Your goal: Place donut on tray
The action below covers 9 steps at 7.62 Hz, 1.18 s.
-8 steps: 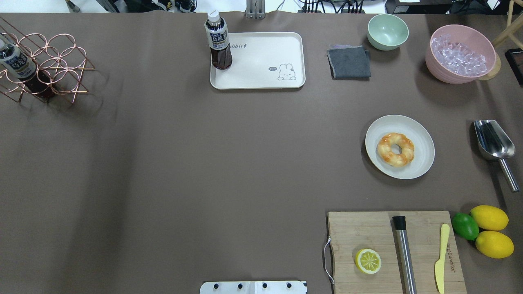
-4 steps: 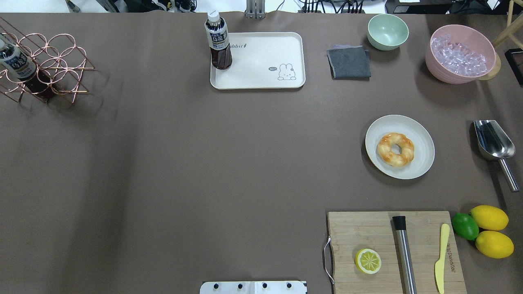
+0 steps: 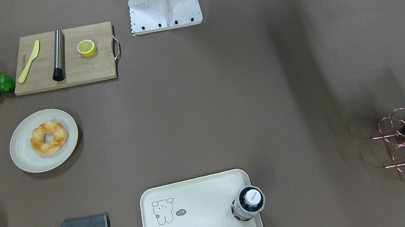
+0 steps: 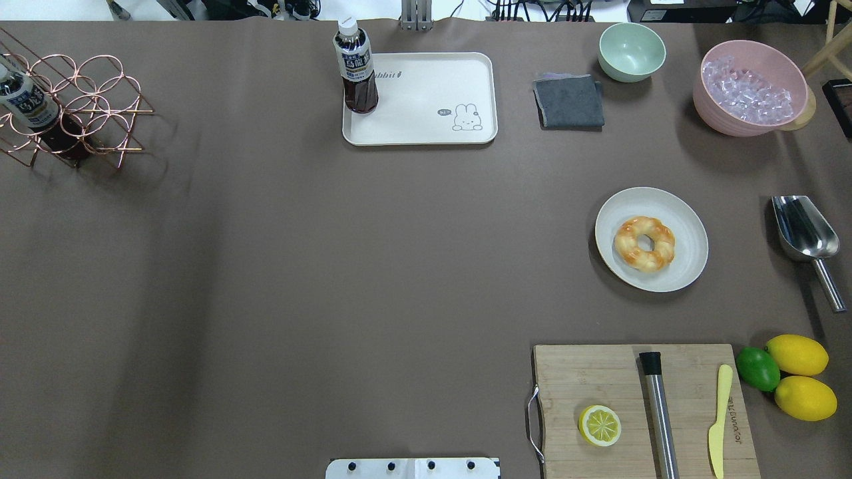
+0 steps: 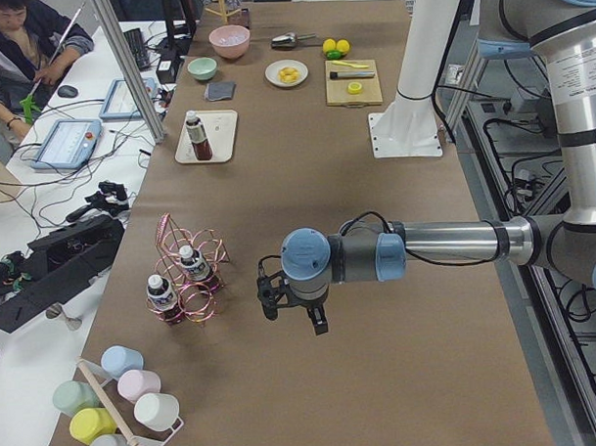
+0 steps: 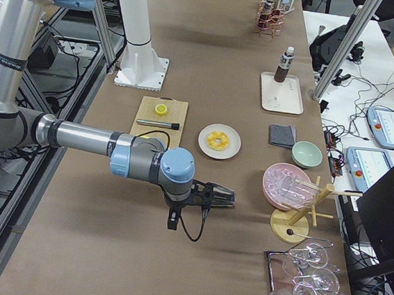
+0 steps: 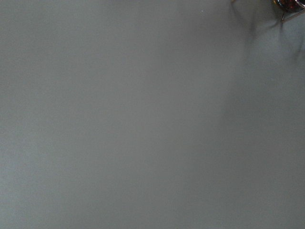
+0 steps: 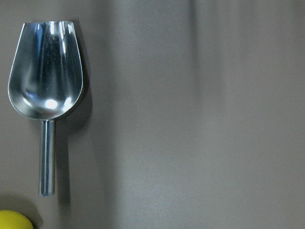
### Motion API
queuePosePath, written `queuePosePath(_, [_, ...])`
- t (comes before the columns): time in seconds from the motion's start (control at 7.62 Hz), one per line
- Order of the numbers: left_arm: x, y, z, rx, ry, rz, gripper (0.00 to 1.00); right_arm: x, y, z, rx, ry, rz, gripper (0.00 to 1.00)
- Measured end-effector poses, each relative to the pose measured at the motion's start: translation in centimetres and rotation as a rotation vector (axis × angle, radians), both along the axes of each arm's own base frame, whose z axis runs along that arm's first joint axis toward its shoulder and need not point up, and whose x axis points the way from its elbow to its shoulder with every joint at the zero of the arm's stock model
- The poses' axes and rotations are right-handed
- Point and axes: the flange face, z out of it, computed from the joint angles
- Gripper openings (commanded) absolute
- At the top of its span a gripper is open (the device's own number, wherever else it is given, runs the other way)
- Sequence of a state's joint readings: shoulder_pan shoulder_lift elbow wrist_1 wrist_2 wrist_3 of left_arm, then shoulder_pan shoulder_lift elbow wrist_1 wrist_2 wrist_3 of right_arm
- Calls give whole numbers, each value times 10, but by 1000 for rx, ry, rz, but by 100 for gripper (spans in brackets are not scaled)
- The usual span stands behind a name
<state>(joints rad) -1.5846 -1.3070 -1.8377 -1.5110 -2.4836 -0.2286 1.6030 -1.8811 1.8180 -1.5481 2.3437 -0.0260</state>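
The donut (image 4: pixel 644 243) lies on a round off-white plate (image 4: pixel 689 223) at the table's right; it also shows in the front-facing view (image 3: pixel 48 137). The cream-white tray (image 4: pixel 426 123) sits at the far middle, with a dark drink bottle (image 4: pixel 356 70) standing on its left corner. My left gripper (image 5: pixel 293 306) hangs over bare table beside the wire rack, far from both. My right gripper (image 6: pixel 223 197) hovers over the table's right part, near the scoop. Both show only in side views, where they look open.
A cutting board (image 4: pixel 592 379) holds a halved lemon (image 4: pixel 600 425), a steel rod and a yellow knife. A metal scoop (image 4: pixel 802 229), lemons and a lime (image 4: pixel 757 368), a pink ice bowl (image 4: pixel 749 86), a green bowl (image 4: pixel 631 50), a grey cloth (image 4: pixel 570 101) and a copper bottle rack (image 4: pixel 73 106) stand around.
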Motion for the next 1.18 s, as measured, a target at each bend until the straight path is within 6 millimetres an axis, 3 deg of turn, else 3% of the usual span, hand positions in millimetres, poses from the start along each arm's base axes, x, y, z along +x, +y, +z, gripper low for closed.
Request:
queuePosePath(0.39, [3, -2, -1, 3, 0, 8, 99, 3, -26, -12, 34, -17, 10, 100])
queuePosePath(1.18, [5, -2, 0, 0, 0, 14, 99, 5, -12, -7, 144, -44, 29, 100])
